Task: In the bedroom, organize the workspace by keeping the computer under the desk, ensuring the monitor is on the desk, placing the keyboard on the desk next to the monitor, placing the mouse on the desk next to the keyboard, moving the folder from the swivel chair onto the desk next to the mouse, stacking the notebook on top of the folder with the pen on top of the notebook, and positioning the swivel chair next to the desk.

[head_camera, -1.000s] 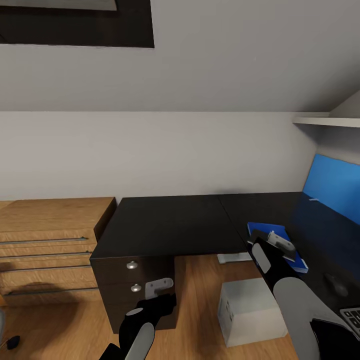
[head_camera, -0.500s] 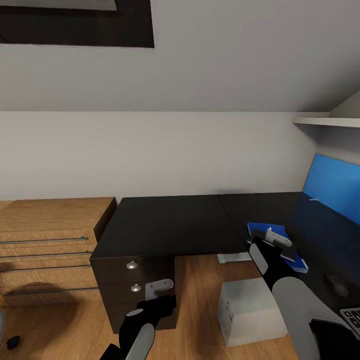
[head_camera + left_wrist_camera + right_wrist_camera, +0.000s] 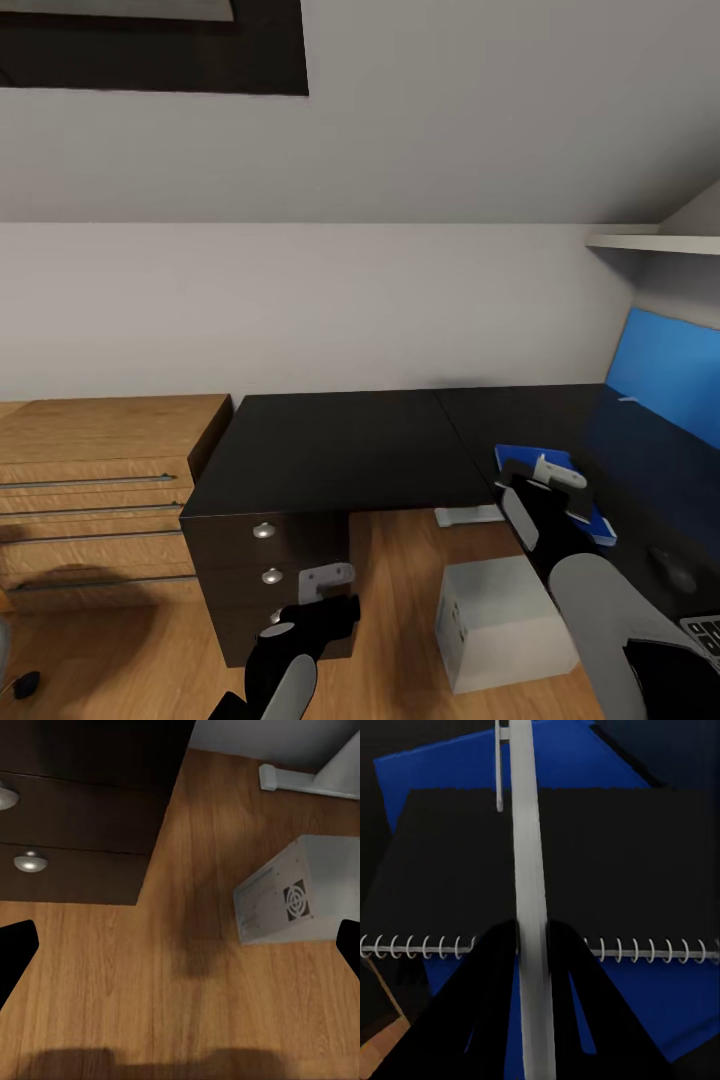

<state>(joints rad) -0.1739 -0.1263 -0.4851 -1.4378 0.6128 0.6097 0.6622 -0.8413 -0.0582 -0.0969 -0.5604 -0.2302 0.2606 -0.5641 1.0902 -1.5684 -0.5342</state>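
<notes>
The bright blue folder lies on the glossy black desk near its left end. The dark spiral notebook rests on top of it. My right gripper hangs just over the notebook, shut on the pale pen. Further along the desk sit the black mouse and a corner of the keyboard. The pale grey computer stands on the floor under the desk. My left gripper hovers open over the floor, holding nothing.
A black cabinet desk with silver knobs adjoins the desk's left end. A light wooden drawer unit stands further left. The blue back panel and a white shelf are at the right; a skylight is overhead.
My right gripper has shifted the pen slightly up and away over the notebook. My left gripper has sunk a little and drifted right.
</notes>
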